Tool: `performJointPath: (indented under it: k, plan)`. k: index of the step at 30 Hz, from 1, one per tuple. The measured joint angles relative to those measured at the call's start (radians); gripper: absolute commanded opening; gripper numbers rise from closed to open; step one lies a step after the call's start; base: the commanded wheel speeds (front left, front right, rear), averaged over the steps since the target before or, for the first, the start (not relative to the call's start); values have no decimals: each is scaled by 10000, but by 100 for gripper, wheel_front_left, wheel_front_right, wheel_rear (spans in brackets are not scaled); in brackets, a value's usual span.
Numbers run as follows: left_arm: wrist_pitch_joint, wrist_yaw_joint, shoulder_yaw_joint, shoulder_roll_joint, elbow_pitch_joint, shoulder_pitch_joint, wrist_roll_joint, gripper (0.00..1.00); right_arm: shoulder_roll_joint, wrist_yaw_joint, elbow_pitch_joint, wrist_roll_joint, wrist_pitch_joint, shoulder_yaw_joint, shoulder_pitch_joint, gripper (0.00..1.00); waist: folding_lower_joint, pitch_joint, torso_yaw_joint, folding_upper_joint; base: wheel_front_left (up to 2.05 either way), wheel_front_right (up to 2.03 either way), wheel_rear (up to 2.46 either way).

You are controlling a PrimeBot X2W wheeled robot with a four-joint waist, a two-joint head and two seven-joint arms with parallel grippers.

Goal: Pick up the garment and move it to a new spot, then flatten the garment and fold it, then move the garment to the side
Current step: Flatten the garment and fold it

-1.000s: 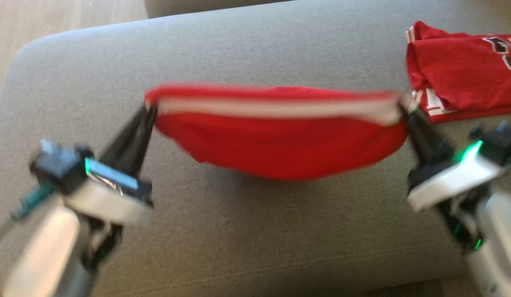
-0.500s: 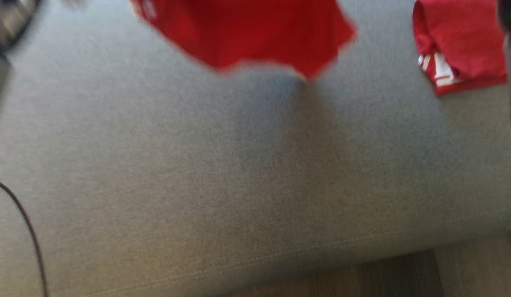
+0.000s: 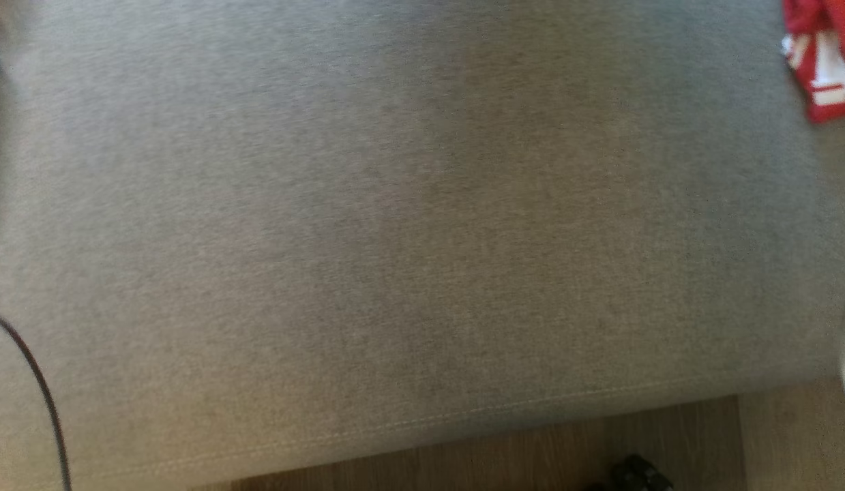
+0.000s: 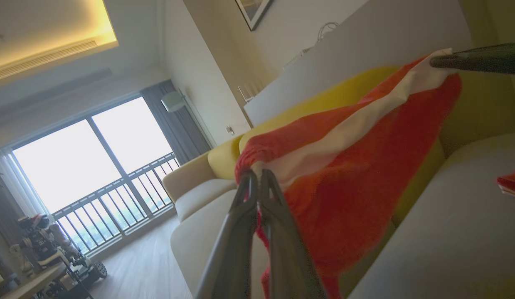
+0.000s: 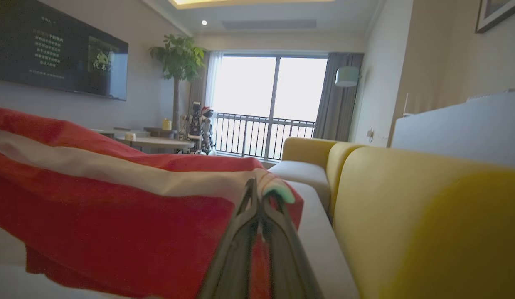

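Left gripper (image 4: 258,174): clenched on one end of the garment (image 4: 344,174), fingers pinched together at the white band. Right gripper (image 5: 259,189): likewise clenched on the opposite end of the same band, fingers pressed together with cloth bunched at the tips.

Garment: red with a white band along its upper edge. It hangs between the two grippers, the band drawn across from one to the other and the red cloth sagging below it. In the left wrist view it is raised in front of the yellow backrest (image 4: 348,93), above the sofa (image 3: 395,239) seat.

Head view: blurred. Grey seat, front seam along the lower edge, wood floor (image 3: 531,450) beyond it. A second garment (image 3: 824,61), red with white trim, lies on the seat at the upper right corner, cut off by the frame. A dark cable (image 3: 33,382) curves across the lower left.
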Motion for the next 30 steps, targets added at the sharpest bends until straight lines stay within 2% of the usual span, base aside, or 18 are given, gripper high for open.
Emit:
performJointPath:
  k: [4,7,12,15,20,26,30]
  plan:
    - [6,-328,-355,40,-236,2922,-23,0,-257,0,295,587,15,903,2700,0,-2,-162,251,0,0,0,0]
    - [13,-412,-591,73,-598,4596,36,0,-704,0,407,1296,374,1394,4368,0,-3,-412,334,1,0,0,0]
    - [13,-397,-1369,355,-1112,7193,859,0,-1206,0,-153,2688,1383,2322,6481,0,-3,-958,337,1,0,0,0]
    - [15,-100,-1592,435,-1129,8775,1020,0,-1607,0,-688,3371,1894,2431,7622,0,-3,-1349,317,1,0,0,0]
    - [15,303,-1588,644,-1312,10421,951,0,-2048,0,-1691,4209,2456,2383,9357,0,-3,-2056,260,1,0,0,0]
    - [17,855,-1398,675,-2201,12127,644,0,-2541,0,-3430,4828,2784,1645,11496,0,-4,-2819,260,1,0,0,0]
    - [19,594,-1200,412,-3685,13233,4,0,-2594,0,-4491,4798,2646,408,12816,0,-4,-3160,363,1,0,0,0]
